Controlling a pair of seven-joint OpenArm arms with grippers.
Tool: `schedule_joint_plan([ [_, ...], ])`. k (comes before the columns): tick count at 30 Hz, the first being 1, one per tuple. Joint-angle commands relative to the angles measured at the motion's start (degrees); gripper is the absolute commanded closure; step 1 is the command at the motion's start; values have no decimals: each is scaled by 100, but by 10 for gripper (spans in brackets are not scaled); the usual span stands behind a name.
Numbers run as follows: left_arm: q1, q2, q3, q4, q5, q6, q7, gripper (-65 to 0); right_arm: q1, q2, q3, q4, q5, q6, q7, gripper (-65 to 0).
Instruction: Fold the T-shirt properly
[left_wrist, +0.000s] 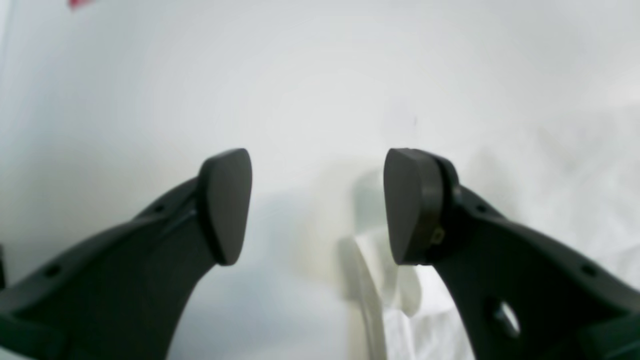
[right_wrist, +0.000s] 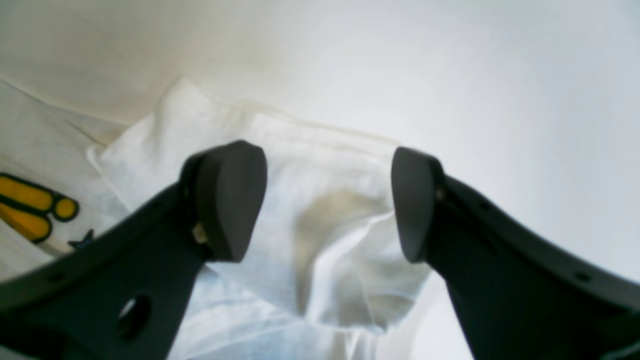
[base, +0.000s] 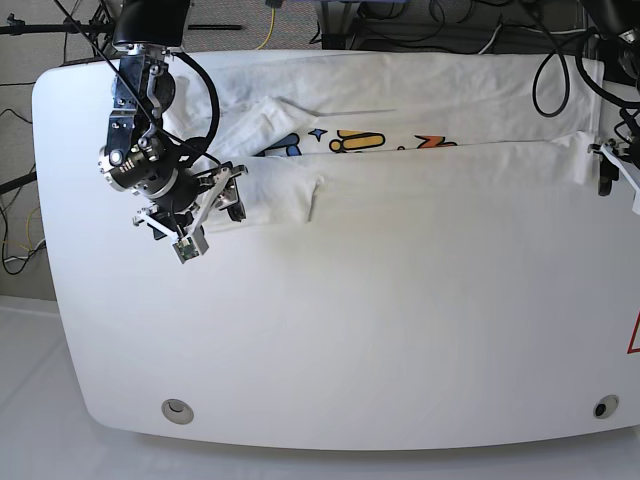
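Observation:
The white T-shirt (base: 420, 170) lies spread across the back of the table, its near part folded over so that only a strip of the coloured print (base: 385, 140) shows. My right gripper (right_wrist: 322, 200) hangs open just above a bunched sleeve corner of the T-shirt (right_wrist: 325, 165), and yellow lettering (right_wrist: 30, 205) shows at the left. In the base view this gripper (base: 232, 197) is at the shirt's left end. My left gripper (left_wrist: 317, 205) is open with nothing between its fingers, and a T-shirt edge (left_wrist: 410, 320) lies below its right finger. It (base: 604, 170) sits at the shirt's right end.
The white table (base: 350, 340) has round holes near its front corners (base: 178, 408) (base: 600, 407). A red mark (base: 634, 335) sits at the right edge. Cables (base: 440, 25) and stands crowd the floor behind the table.

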Motion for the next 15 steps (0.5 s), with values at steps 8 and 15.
schedule_joint_plan([
  [8,54,-124,-31,193,-83,14,-56,-389,-5,33,87,166,97,-17,64,-406],
  [15,220,-12,126,56,-379,14,4,-384,-40,10,152,139,205,-16,54,-407],
])
